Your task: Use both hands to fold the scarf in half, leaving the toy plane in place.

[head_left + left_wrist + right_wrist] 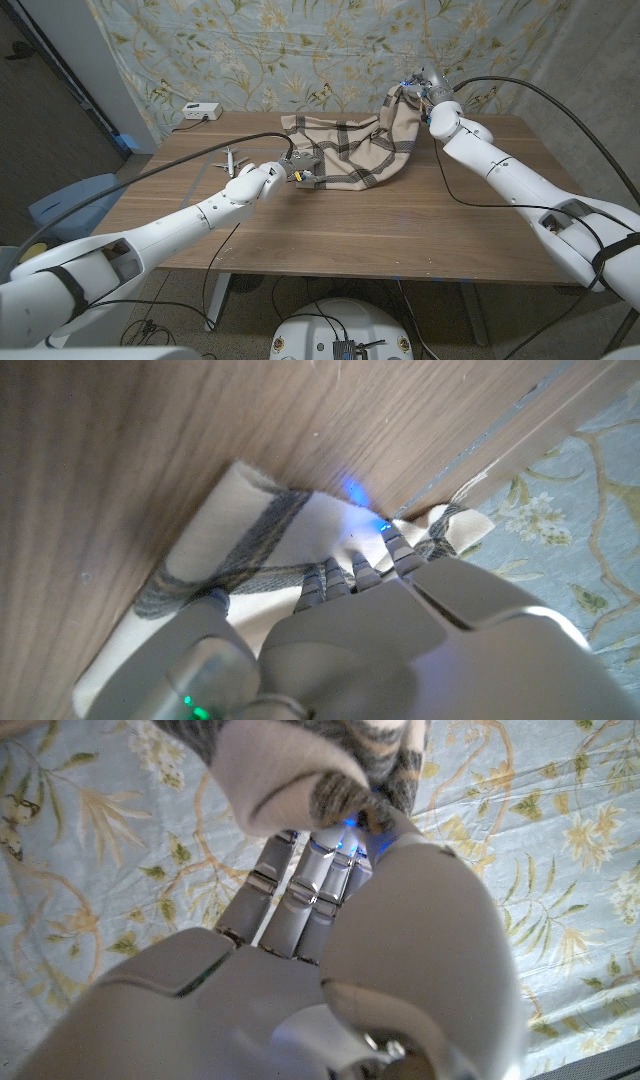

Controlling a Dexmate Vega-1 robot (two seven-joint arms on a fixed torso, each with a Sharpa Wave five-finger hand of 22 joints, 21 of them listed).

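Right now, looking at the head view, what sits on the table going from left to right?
White box → toy plane → left robot hand resting open on the scarf's near corner → scarf → right robot hand lifting the scarf's far corner.

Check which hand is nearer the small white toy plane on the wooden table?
Left. The left hand rests open on the near-left edge of the beige plaid scarf, just right of the small white toy plane. The right hand holds the scarf's far corner lifted, across the table.

Cream scarf (355,150) with dark grey checks, brown wooden table (400,225), pale floral backdrop (300,50).
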